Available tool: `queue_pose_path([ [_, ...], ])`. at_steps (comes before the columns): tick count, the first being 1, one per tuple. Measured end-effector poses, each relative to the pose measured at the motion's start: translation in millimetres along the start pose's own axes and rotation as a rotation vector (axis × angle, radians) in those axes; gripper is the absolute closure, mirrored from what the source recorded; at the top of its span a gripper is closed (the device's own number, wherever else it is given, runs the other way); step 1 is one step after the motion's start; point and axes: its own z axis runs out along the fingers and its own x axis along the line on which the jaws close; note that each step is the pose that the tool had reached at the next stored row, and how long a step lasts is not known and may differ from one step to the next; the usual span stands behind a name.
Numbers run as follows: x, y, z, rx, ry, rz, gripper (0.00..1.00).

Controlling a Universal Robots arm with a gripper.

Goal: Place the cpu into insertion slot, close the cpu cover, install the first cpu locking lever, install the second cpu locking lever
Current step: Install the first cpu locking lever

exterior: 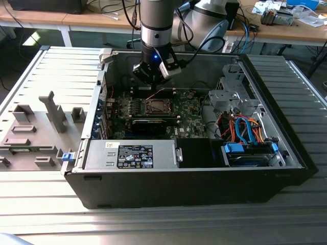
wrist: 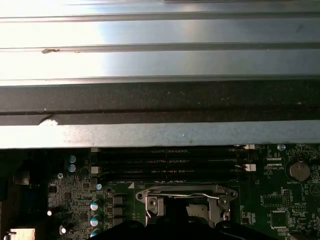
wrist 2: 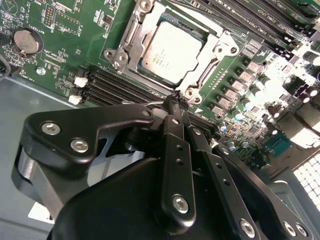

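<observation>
Two black fingers (wrist 2: 176, 107) of the gripper (wrist 2: 176, 100) met at their tips in the second wrist view, closed with nothing visibly held between them. Those tips hovered just beside a corner screw of the insertion slot (wrist 2: 172, 52), near the edge of the metal frame. Inside that frame lay the cpu (wrist 2: 170, 52), its silvery top facing up and showing through the square window of the cpu cover (wrist 2: 197, 75), which was folded flat over it. One thin wire lever (wrist: 182, 195) ran along the far side of the socket in the first wrist view, beside the row of long memory slots (wrist: 167, 167).

From the exterior view, the gripper (exterior: 153, 76) hung over the green motherboard (exterior: 189, 109) inside the open computer case (exterior: 204, 178), directly above the socket area. Toward the exterior view's right sat blue and orange cables (exterior: 245, 130); toward its left, a grey fixture (exterior: 53, 112) stood on the ribbed tabletop (exterior: 153, 224).
</observation>
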Motion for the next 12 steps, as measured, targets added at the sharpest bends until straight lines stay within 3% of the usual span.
queue_pose_path([
  [12, 0.0, -0.2, 3.8, 0.0001, 0.0001, 0.0, 0.89],
])
